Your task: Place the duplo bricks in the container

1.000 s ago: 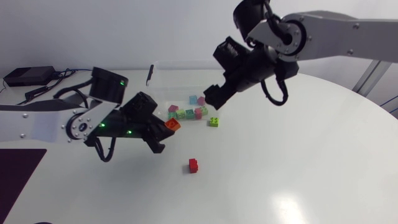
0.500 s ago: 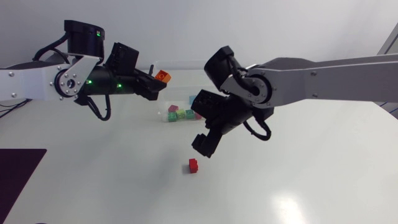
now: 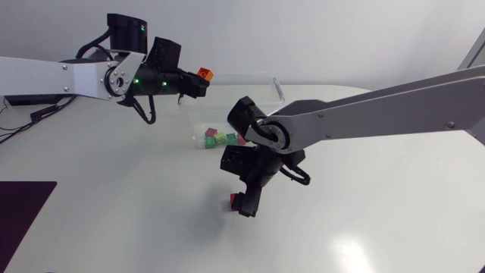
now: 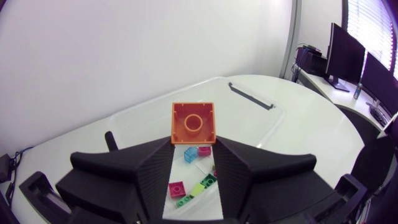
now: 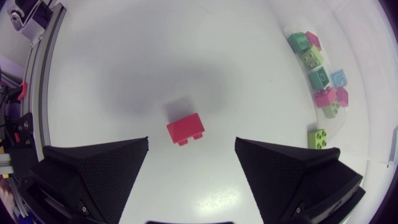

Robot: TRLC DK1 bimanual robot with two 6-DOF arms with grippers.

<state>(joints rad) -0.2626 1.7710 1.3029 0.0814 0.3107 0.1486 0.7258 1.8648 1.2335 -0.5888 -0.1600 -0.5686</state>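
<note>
The left gripper (image 3: 196, 83) is closed on a small square orange plastic brick (image 3: 204, 73), one finger against each of two opposite sides, so the brick juts out past the fingertips. In the head view it hangs above the 10 o'clock corner of the clear plastic container (image 3: 235, 74). In the left wrist view the orange brick (image 4: 193, 123) turns its hollow underside, with one round tube in the middle, back toward the camera. Its outline is square, so it has no long axis. Beyond the left gripper (image 4: 193, 145) lies the container (image 4: 143, 113), with pink, green and blue bricks on its floor.

The right gripper (image 3: 244, 203) hangs low over the white round table (image 3: 379, 212), at 6 o'clock of the container. Its fingers (image 5: 93, 168) are spread wide and grip nothing. A small oblong red plastic brick (image 5: 186, 129) lies flat on the table just ahead of the gap, apart from both fingers. Its long axis runs nearly from finger to finger, slightly skewed, and two bumps show on the side facing the right gripper (image 5: 191, 149). From above, the red brick (image 3: 231, 202) peeks out at the gripper's 9 o'clock side.

A cluster of loose coloured bricks (image 3: 220, 139) sits in the container's near part.
</note>
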